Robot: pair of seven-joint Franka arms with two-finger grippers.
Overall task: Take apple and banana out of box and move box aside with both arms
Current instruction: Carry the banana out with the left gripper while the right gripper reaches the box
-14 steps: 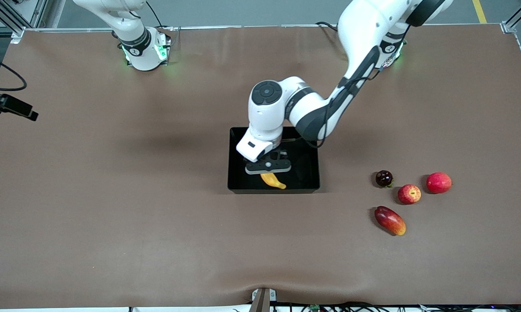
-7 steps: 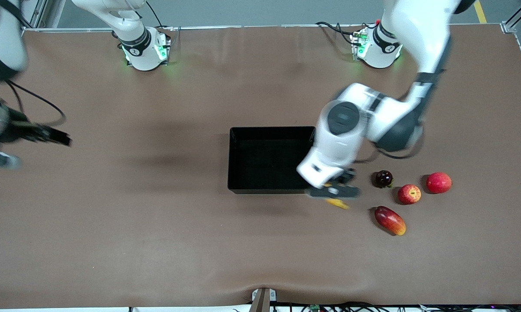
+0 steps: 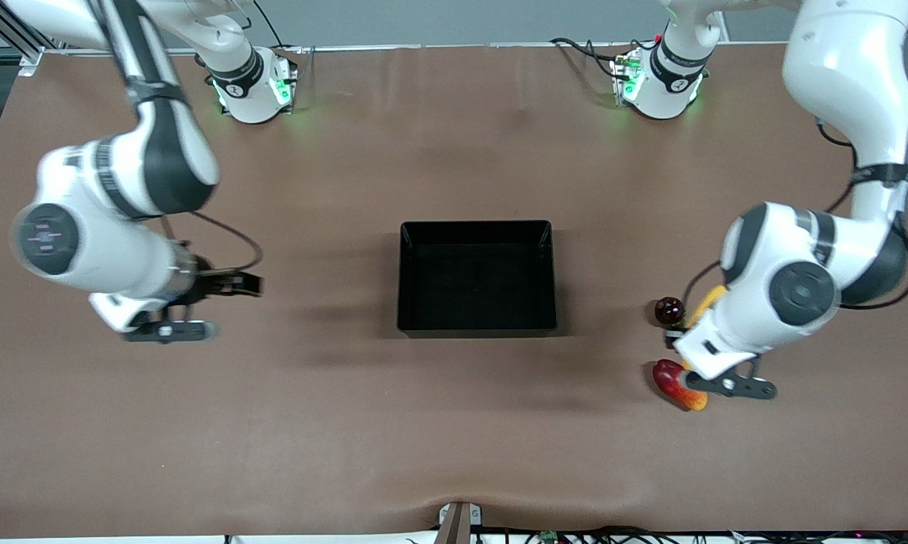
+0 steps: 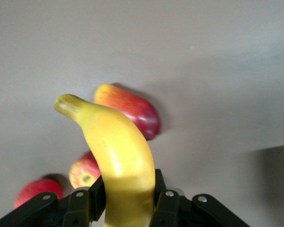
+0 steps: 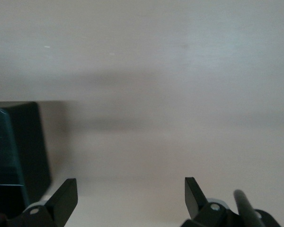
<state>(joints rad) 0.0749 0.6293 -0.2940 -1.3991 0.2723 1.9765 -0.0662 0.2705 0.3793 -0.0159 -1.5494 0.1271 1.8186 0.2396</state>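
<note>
**Banana clamped in left gripper over the fruit cluster; right gripper open and empty**

Left gripper (image 3: pixel 728 385): up in the air over the fruits at the left arm's end of the table, fingers (image 4: pixel 163 201) closed on the banana (image 4: pixel 114 156). Clamped around the middle, rest of the curved yellow body sticking out past the fingertips, stem tip free. In the front view only a short yellow strip of it visible beside the wrist.

Directly under the held fruit: mango (image 3: pixel 677 383), red-yellow, lying on the tabletop (image 3: pixel 333 423), partly covered by the gripper. Apple (image 4: pixel 84 171) with yellow patches seen in the left wrist view, partly hidden by the banana; hidden by the arm in the front view. One more red round fruit (image 4: pixel 35 190) at the edge of that wrist view. Dark purple fruit (image 3: pixel 669 310) just beside the left arm's wrist, farther from the front camera than the mango.

Right gripper (image 3: pixel 168 330): over bare tabletop toward the right arm's end, fingers (image 5: pixel 65 197) spread wide, nothing between them. Well apart from the box.

Box (image 3: pixel 477 276): black, open-top, mid-table between the two arms, flat on the surface, nothing inside. One corner visible in the right wrist view.
</note>
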